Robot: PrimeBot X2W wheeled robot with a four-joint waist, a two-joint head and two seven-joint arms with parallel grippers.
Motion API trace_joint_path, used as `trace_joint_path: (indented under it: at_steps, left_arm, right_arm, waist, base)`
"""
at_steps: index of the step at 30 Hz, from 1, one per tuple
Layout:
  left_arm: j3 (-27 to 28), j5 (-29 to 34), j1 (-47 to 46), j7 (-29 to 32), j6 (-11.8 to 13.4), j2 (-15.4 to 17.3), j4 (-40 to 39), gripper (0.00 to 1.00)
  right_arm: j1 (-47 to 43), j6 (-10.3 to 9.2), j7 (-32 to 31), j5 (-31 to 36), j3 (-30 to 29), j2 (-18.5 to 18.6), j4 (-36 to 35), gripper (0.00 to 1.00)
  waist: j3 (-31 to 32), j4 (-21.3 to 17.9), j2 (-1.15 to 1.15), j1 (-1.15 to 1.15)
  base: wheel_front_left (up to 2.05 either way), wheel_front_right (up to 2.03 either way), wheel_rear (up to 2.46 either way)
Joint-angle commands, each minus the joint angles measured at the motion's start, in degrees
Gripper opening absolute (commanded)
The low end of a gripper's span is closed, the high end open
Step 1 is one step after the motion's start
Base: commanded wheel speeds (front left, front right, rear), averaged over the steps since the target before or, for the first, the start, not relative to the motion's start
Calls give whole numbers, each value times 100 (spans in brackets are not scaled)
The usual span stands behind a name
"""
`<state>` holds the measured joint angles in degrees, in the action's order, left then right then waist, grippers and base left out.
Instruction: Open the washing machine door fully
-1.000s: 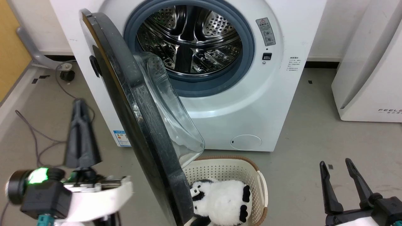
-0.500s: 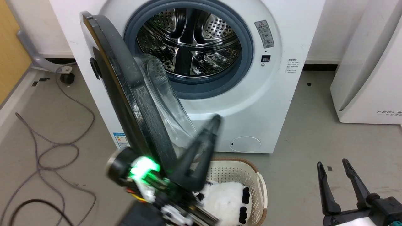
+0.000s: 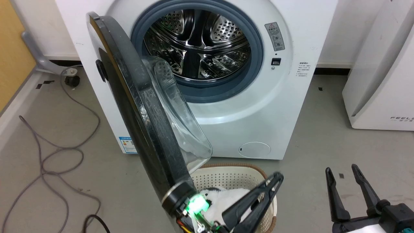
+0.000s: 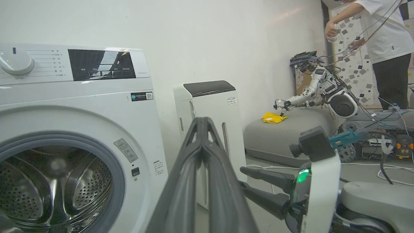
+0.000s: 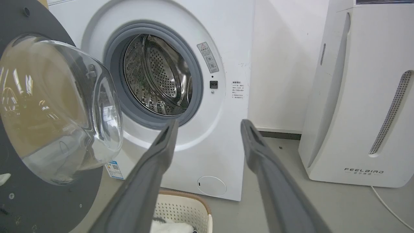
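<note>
The left gripper [image 3: 275, 177] is held high above the laundry basket [image 3: 226, 176]. Its two fingers are pressed together with nothing between them (its wrist camera looks straight along them as one dark wedge), and the tips slant up and to the right. Just to the left of that gripper's wrist stands the washing machine door [image 3: 139, 106], roughly half open and seen nearly edge-on, its glass bowl [image 3: 181, 129] bulging back toward the steel drum [image 3: 197, 42]. I cannot tell whether the wrist touches the door's edge. Under the gripper, inside the basket, lies a black-and-white soft toy [image 3: 223, 197]. The right gripper [image 3: 341, 169] sits well off to the right of the left one, fingers spread wide and empty, pointing at the machine's front. Ahead of it and to its right is a second white appliance [image 3: 378, 81]. A grey cable [image 3: 64, 152] loops on the floor far to the left of the door.
</note>
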<state>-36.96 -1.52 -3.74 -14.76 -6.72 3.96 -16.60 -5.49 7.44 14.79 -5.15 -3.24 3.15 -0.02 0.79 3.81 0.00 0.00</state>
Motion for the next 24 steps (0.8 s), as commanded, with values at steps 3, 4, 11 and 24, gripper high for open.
trace_joint_path:
  at_steps: [3, 4, 11, 24]
  left_arm:
    - [-60, 65, 177, -24, 30, 54, 153, 0]
    - [-75, 73, 226, -24, 48, 71, 207, 0]
    - [-18, 63, 511, -24, 220, 202, 604, 0]
    - [879, -239, 534, -24, 692, 183, 1652, 0]
  right_arm:
    - [-98, 5, 20, -19, 5, -27, 11, 100]
    - [-100, 5, 20, -17, 6, -27, 13, 100]
    - [-102, 5, 20, -9, 6, -27, 32, 100]
    - [-60, 5, 21, 15, 4, -27, 89, 100]
  waist:
    - [-8, 26, 0, 0]
    - [-10, 34, 0, 0]
    - [-45, 94, 0, 0]
    - [-127, 193, 0, 0]
  base:
    - [0, 0, 0]
    - [0, 0, 0]
    - [0, 0, 0]
    - [0, 0, 0]
